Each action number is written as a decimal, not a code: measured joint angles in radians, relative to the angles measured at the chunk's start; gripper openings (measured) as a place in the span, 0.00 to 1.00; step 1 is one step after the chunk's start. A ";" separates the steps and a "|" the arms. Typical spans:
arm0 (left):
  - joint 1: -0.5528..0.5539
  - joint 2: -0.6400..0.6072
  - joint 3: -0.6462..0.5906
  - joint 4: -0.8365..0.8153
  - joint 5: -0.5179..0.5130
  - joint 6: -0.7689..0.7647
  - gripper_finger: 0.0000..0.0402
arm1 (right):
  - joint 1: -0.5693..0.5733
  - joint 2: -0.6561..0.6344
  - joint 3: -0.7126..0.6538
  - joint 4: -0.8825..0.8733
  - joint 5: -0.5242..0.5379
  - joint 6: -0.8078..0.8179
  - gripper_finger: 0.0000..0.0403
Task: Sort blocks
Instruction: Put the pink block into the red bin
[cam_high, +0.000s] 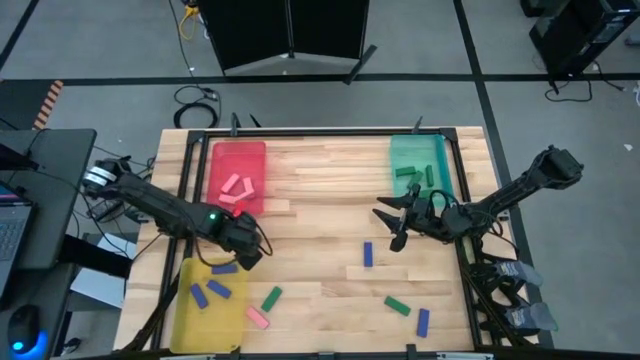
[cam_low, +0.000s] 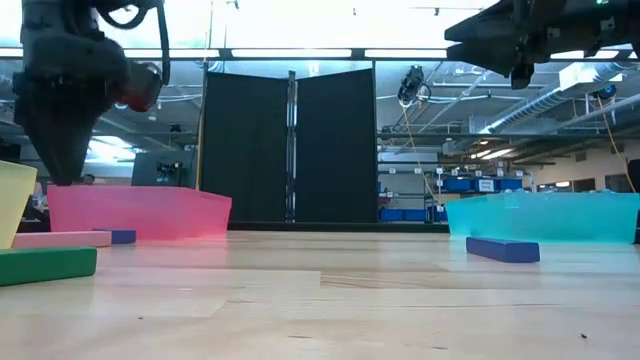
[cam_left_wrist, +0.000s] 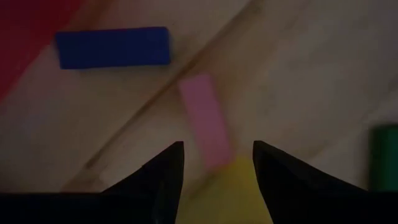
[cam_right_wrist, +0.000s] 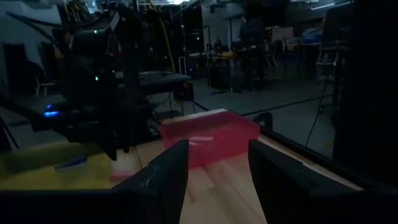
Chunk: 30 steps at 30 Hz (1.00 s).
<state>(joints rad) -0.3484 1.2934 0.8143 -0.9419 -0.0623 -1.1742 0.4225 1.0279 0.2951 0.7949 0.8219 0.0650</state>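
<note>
I see the blocks as small flat bars in pink, blue and green, scattered over the wooden table and in three trays. The red tray at the far left corner holds a few pink blocks lying at mixed angles. The teal tray at the far right corner holds green blocks. The yellow tray at the near left corner holds blue blocks, two of them lying at a slant.

Loose on the table, a blue block near the middle points its long axis from the near edge to the far edge, and so does another blue block by the near right. A green block beside that one lies diagonally, as do a green block and a pink block just beside the yellow tray.

My left gripper hovers at the yellow tray's far right corner, fingers partly apart and holding nothing. Its wrist camera shows what the overhead cannot: a pink block and a blue block straight below.

My right gripper sits right of centre, off the teal tray's near edge (fingers partly apart, nothing between them). Its wrist view looks level across to the red tray. The low view shows both arms raised above the tabletop.
</note>
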 joint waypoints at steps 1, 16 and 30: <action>0.001 0.010 0.000 -0.001 -0.005 -0.002 0.49 | 0.000 0.000 0.000 -0.001 0.000 0.001 0.44; 0.001 0.110 0.000 0.095 -0.020 -0.009 0.49 | 0.000 0.000 0.000 0.005 0.000 0.010 0.43; 0.001 0.121 0.000 0.084 -0.022 -0.034 0.50 | 0.000 0.001 0.000 0.004 -0.004 0.010 0.42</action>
<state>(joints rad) -0.3470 1.4143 0.8139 -0.8577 -0.0847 -1.2079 0.4225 1.0286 0.2951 0.7994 0.8184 0.0753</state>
